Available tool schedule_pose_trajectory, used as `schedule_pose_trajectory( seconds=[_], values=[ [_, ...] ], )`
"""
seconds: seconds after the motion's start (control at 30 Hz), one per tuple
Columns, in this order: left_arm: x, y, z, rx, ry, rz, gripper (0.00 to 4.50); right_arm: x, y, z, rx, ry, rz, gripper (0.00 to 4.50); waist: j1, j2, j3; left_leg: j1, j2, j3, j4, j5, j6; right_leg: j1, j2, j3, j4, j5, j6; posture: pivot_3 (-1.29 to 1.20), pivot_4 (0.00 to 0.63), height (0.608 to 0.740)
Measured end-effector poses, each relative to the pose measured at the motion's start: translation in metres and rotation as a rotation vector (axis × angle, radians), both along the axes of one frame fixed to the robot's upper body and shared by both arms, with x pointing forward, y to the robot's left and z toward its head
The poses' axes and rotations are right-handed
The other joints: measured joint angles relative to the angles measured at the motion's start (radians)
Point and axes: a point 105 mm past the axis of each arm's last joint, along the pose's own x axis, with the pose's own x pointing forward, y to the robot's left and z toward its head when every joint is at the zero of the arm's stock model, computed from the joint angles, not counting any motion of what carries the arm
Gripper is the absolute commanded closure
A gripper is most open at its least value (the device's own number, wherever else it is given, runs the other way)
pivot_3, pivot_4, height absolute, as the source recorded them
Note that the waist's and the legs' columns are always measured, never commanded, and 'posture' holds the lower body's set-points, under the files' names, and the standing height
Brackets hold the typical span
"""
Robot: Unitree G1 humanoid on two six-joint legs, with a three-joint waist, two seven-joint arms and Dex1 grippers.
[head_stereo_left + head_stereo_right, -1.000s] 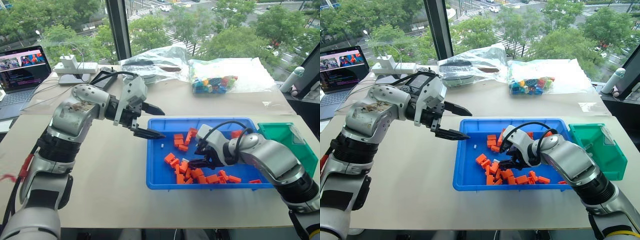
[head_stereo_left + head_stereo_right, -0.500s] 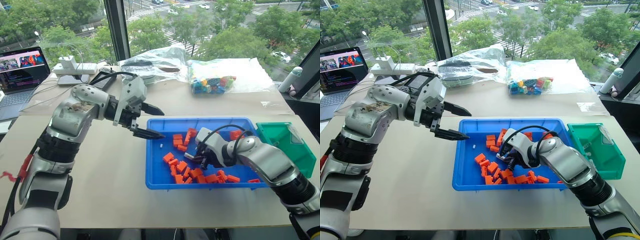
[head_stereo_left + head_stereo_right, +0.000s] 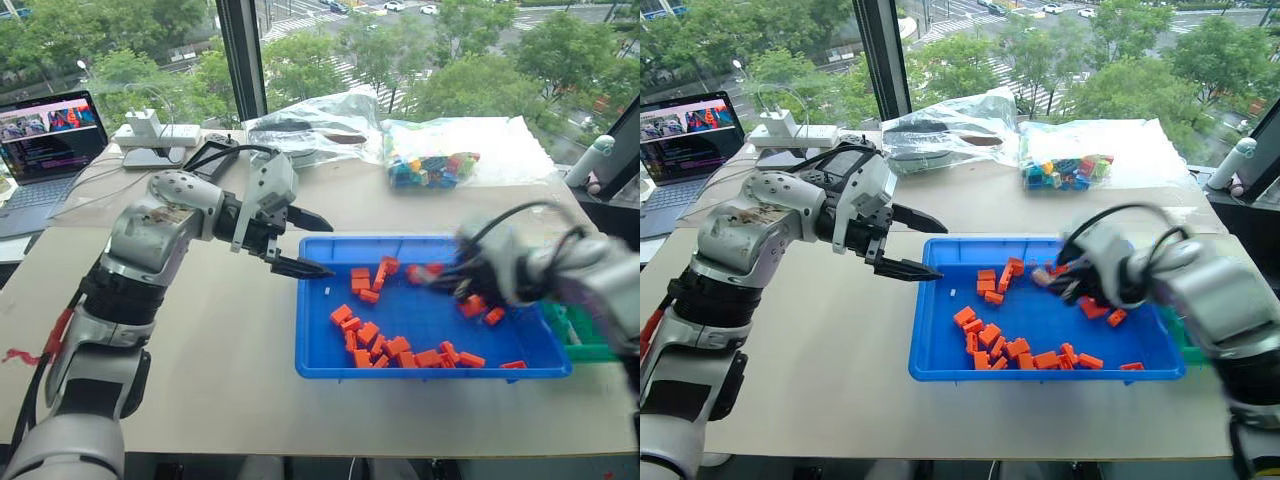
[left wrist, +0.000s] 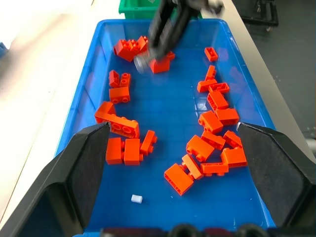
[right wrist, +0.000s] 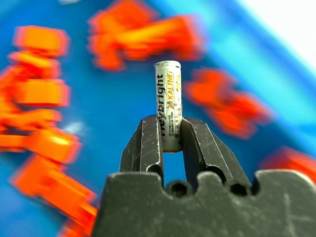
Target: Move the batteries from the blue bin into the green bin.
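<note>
An open laptop (image 3: 45,135) sits at the upper left edge, a white power strip (image 3: 155,134) beside it. Top centre lie a crumpled clear bag (image 3: 310,125) and a bag of coloured bricks (image 3: 432,167).

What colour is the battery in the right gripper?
Silver-white battery with dark and yellow lettering, clearest in the right wrist view.

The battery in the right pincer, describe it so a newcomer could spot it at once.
Start at the big blue bin full of orange bricks. Above it the right pincer grips one battery: a slim, pale printed cylinder, unlike the blocky bricks.
</note>
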Motion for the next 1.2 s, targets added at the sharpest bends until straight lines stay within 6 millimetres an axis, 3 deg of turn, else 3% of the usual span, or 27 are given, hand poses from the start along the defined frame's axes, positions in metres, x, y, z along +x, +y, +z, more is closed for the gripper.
schedule_pose_trajectory(
  seconds=[0.03,0.1,0.17,0.33,0.4,0.47,0.63,0.73,0.83,0.97,1.1,1.2],
  values=[
    [0.000,-0.002,0.000,-0.006,0.001,-0.008,0.07,-0.005,-0.026,0.013,-0.044,-0.032,-0.099,4.26,0.002,0.000,0.000,0.000,0.000,0.000,-0.001,0.000,0.000,0.000,0.000,0.000,0.000,0.000,0.000,0.00,0.150,0.737],
    [0.000,-0.004,0.001,-0.012,0.003,-0.015,0.07,-0.012,-0.053,0.021,-0.099,-0.040,-0.210,4.26,0.004,0.000,0.000,0.000,0.001,0.000,-0.001,0.000,0.000,0.000,0.001,0.000,-0.001,0.000,0.000,0.00,0.150,0.737],
    [0.000,-0.006,0.002,-0.022,0.008,-0.023,0.07,-0.021,-0.081,0.011,-0.125,0.008,-0.324,4.26,-0.005,0.000,0.000,0.000,0.001,0.002,-0.001,0.000,0.000,0.000,0.001,0.001,-0.001,0.000,0.000,0.00,0.150,0.737],
    [0.001,-0.013,0.004,-0.043,0.015,-0.041,0.07,-0.025,-0.099,-0.024,-0.042,0.083,-0.407,4.26,-0.017,0.000,0.000,0.000,0.001,0.002,-0.001,0.000,0.000,0.000,0.001,0.002,0.000,0.000,0.000,0.00,0.150,0.737],
    [0.001,-0.015,0.006,-0.046,0.005,-0.045,0.07,-0.026,-0.101,-0.042,-0.009,0.119,-0.418,3.26,-0.018,0.000,0.000,0.000,0.001,0.002,-0.001,0.000,0.000,0.000,0.001,0.002,0.001,0.000,0.000,0.00,0.150,0.737],
    [0.003,-0.014,0.007,-0.048,-0.002,-0.037,0.07,-0.026,-0.101,-0.054,0.013,0.137,-0.428,2.66,-0.018,0.000,0.000,0.000,0.001,0.002,0.000,0.000,0.000,0.000,0.001,0.002,0.000,0.000,0.000,0.00,0.150,0.737],
    [0.009,-0.013,0.006,-0.049,-0.008,0.006,0.07,-0.024,-0.111,-0.045,0.010,0.077,-0.482,1.08,-0.016,0.001,0.000,0.000,0.001,0.002,0.000,0.000,0.000,0.000,0.001,0.002,0.000,0.000,0.000,0.00,0.150,0.737],
    [0.011,-0.013,0.008,-0.061,-0.025,0.028,0.07,-0.021,-0.109,-0.036,0.016,0.040,-0.469,0.06,-0.016,0.001,0.000,0.000,0.001,0.002,0.000,0.000,0.000,0.000,0.001,0.002,0.000,0.000,0.000,0.00,0.150,0.737],
    [0.015,-0.011,0.011,-0.088,-0.067,0.056,0.07,-0.019,-0.106,-0.030,0.026,0.009,-0.440,0.02,-0.016,0.001,0.000,0.000,0.001,0.002,0.000,0.000,0.000,0.000,0.001,0.002,0.000,0.000,0.000,0.00,0.150,0.737],
    [0.026,-0.006,0.020,-0.196,-0.131,0.145,0.07,-0.016,-0.076,-0.003,0.110,-0.226,-0.217,0.02,-0.012,0.000,0.000,0.000,0.001,0.001,0.000,0.000,0.000,0.001,0.001,0.001,0.000,0.000,0.000,0.00,0.150,0.737],
    [0.039,0.012,0.020,-0.254,-0.205,0.255,0.07,-0.033,-0.049,-0.008,0.223,-0.281,-0.049,0.02,-0.007,0.000,0.000,0.000,0.001,0.001,0.000,0.000,-0.001,0.002,0.000,0.002,-0.002,0.000,0.000,0.00,0.150,0.737],
    [0.045,0.029,0.005,-0.270,-0.185,0.328,0.07,-0.059,-0.037,-0.019,0.335,-0.207,0.040,0.02,0.005,0.000,0.000,0.000,0.001,0.001,0.000,0.000,0.000,0.002,0.001,0.001,-0.002,0.000,0.000,0.00,0.150,0.737]
  ],
)
